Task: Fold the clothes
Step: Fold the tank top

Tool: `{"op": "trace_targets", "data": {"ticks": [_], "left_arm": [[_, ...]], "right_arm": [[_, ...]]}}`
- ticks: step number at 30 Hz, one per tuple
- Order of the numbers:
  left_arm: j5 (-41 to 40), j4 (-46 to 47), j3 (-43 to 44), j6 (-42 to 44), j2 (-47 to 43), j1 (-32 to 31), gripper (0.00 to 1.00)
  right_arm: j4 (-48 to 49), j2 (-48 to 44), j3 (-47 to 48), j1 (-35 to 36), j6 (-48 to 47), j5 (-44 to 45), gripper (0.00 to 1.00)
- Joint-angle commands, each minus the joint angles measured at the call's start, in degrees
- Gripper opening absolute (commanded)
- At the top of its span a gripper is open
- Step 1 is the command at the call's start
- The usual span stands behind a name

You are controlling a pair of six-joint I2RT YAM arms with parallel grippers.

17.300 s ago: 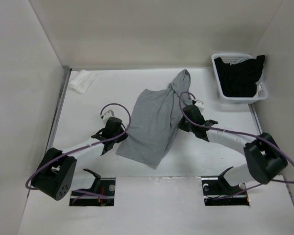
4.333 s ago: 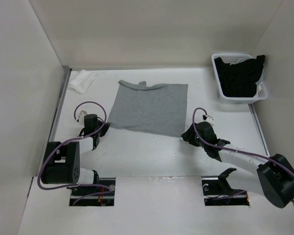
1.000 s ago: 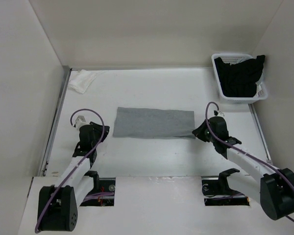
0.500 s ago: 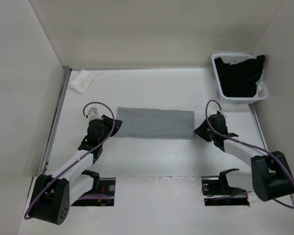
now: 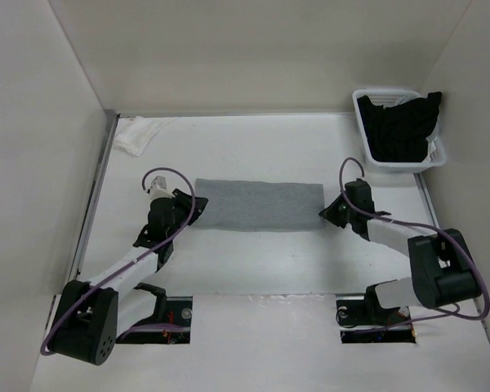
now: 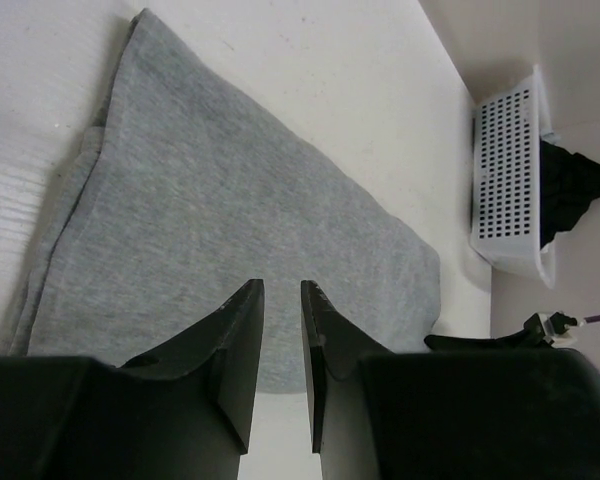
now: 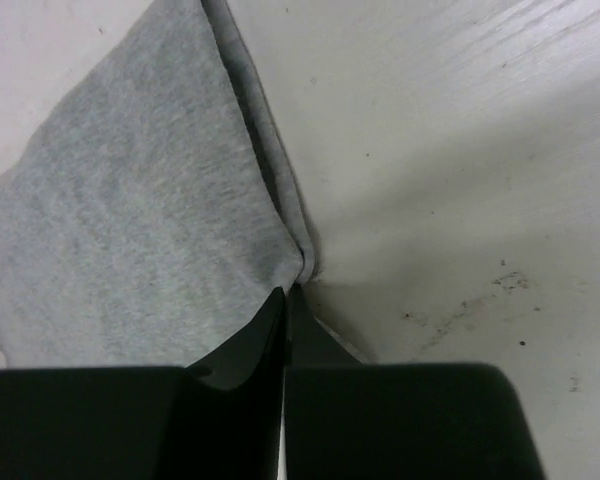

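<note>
The clothes, a heather-grey top, lie folded into a long flat strip across the middle of the table. My left gripper is at the strip's left end. In the left wrist view its jaws stand a little open above the grey fabric, with nothing between them. My right gripper is at the strip's right end. In the right wrist view it is shut, its tips against the near corner of the folded cloth. I cannot tell whether any fabric is pinched there.
A white basket with a black garment in it stands at the back right and also shows in the left wrist view. A small white cloth lies at the back left corner. Walls close in the table's sides.
The left gripper has moved forward and right to the strip's left end. The right gripper has crept up to the right end and now shows shut. The strip has not moved.
</note>
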Motion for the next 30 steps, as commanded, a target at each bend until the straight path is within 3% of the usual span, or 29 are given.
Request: {"op": "trace_targets", "data": {"ticks": [1,8,13,18,23,30], "left_arm": [[2.3,3.7,2.5,-0.2,-2.9,-0.1,0.20],[2.8,3.5,3.8,-1.8,-4.0,-4.7,0.20],[2.2,3.5,3.8,-3.4,-5.5,-8.4,0.20],[2.6,3.2,1.5,-5.1,-9.2,-8.1,0.20],[3.0,-0.8,-0.6,-5.6,-15.5,-6.0,0.20],[5.2,-5.2,-2.8,-5.6,-21.7,-0.2,0.21]], "right_arm": [[1.0,-6.2,0.1,-0.8,0.8,4.9,0.00],[-17.3,-23.7,7.2,-0.8,-7.1,13.9,0.00],[-26.0,-22.9,18.7,4.6,-12.6,18.4,0.00],[-30.8,-13.4,28.6,19.7,-14.8,27.2,0.00],[-36.6,2.2,39.2,34.0,-13.8,33.2,0.00],[-38.9,24.4,52.8,43.9,-11.5,32.6,0.06]]}}
